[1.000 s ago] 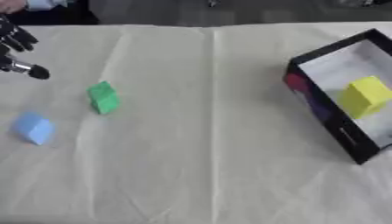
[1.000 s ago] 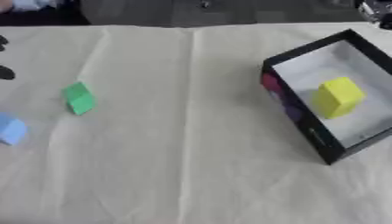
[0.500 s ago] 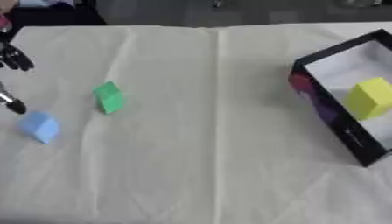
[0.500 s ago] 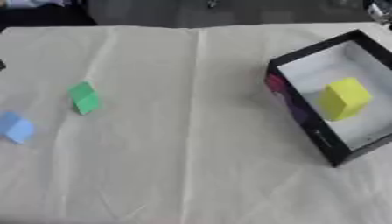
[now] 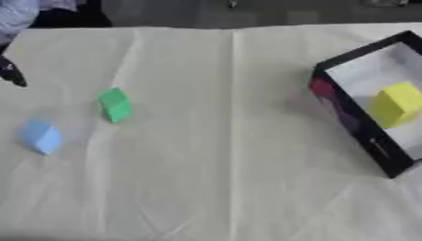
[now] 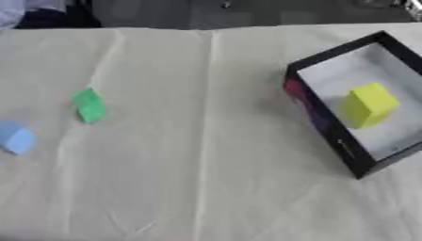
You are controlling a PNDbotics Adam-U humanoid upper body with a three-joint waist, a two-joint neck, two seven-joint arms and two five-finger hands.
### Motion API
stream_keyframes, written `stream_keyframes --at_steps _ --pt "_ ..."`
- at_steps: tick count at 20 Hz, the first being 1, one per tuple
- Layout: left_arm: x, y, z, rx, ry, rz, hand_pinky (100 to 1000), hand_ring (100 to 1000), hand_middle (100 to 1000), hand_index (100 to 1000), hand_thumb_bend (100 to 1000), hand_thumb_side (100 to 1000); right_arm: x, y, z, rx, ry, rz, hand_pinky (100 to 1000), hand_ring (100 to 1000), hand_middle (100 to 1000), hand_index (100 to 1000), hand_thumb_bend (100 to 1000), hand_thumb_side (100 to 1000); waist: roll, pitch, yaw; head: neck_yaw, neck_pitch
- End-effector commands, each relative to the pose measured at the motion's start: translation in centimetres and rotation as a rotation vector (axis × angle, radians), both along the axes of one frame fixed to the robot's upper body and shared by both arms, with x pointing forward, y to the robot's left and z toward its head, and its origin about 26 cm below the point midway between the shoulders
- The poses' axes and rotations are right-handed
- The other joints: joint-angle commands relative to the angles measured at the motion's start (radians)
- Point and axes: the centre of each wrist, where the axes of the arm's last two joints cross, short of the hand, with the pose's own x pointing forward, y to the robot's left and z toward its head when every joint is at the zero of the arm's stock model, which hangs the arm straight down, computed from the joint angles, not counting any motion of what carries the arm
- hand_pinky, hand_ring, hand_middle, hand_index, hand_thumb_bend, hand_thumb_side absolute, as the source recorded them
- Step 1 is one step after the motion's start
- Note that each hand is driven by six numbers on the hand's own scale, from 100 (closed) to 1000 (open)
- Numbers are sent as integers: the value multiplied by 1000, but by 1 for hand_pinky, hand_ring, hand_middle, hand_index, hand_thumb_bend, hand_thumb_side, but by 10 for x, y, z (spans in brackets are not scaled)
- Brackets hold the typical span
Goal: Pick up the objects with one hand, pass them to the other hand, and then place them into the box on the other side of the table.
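Note:
A green block (image 5: pixel 115 104) lies on the cream tablecloth at the left. A light blue block (image 5: pixel 41 136) sits nearer and further left. At the right stands a black box (image 6: pixel 329 136) with a white floor and a yellow block (image 6: pixel 369 104) inside. Only a dark sliver of my left hand (image 5: pixel 12 74) shows at the left edge, above the blue block and apart from both blocks. A small pale bit at the upper right corner may be my right hand (image 6: pixel 410 4), far behind the box.
The cream tablecloth (image 5: pixel 231 155) has a fold line running down its middle. Its far edge meets a dark floor at the top. A person's light sleeve (image 5: pixel 16 12) shows at the upper left corner, off the table.
My left hand has drawn back toward the left edge until only a sliver shows. The blocks and the box have not moved.

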Motion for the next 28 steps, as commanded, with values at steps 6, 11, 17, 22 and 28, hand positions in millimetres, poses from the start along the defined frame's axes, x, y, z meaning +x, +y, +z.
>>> stream_keyframes --at_steps 6,11,17,22,28 --pt "-6 25 -3 144 -81 -38 945 871 763 785 813 100 -8 -8 6 25 -30 -44 982 822 879 1000 100 372 -32 9 -17 10 -2" --pt "-3 41 -19 150 -106 -55 942 866 756 779 808 100 -9 -10 -1 28 -30 -60 982 821 878 1000 100 381 -43 15 -30 14 -2" --pt "-4 54 -28 133 -152 -104 944 865 749 767 781 100 -9 -11 -8 9 -25 -79 980 819 874 996 100 395 -49 23 -40 22 -2" --pt "-2 62 -26 103 -234 -158 935 852 730 758 756 100 -8 -12 -14 -6 -16 -94 979 817 872 993 100 404 -53 29 -40 16 -2" --pt "7 62 -36 85 -278 -196 935 856 738 759 766 100 -9 -14 -22 -4 -3 -110 978 815 870 992 100 414 -60 27 -49 77 -8"
